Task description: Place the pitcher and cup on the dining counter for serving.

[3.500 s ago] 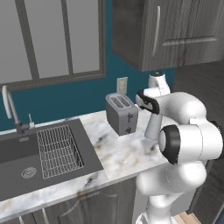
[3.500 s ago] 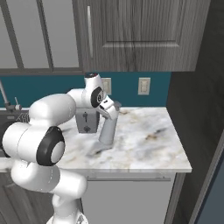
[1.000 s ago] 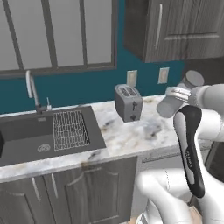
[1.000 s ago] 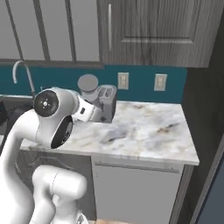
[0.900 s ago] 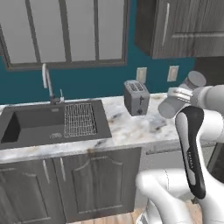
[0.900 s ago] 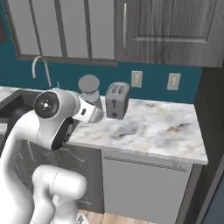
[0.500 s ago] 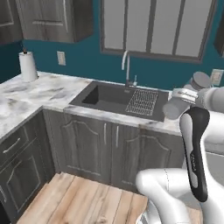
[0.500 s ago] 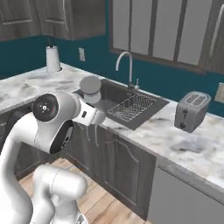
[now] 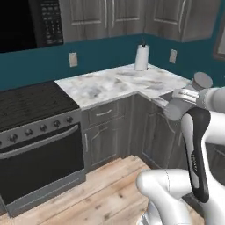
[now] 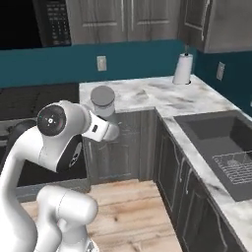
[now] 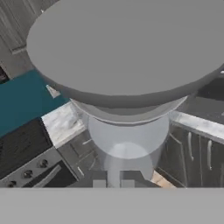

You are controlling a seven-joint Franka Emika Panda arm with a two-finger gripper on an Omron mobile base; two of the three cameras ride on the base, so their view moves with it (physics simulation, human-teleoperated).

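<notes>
One marble worktop (corner run), teal wall, gripper clamping pitcher.

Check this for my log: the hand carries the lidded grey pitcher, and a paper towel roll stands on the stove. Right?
Not quite. The paper towel roll stands on the marble corner worktop, not the stove, as the right base view shows. The hand does carry the pitcher.

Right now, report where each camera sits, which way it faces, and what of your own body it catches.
Left base view: behind the arm on its left, facing the stove and corner worktop; the arm rises at lower right, carrying the pitcher.
Right base view: behind on the right, facing the same corner plus the sink; the arm rises at lower left.
Hand view: on the hand, looking along the gripper up the pitcher.
Both base views share the paper towel roll.
</notes>
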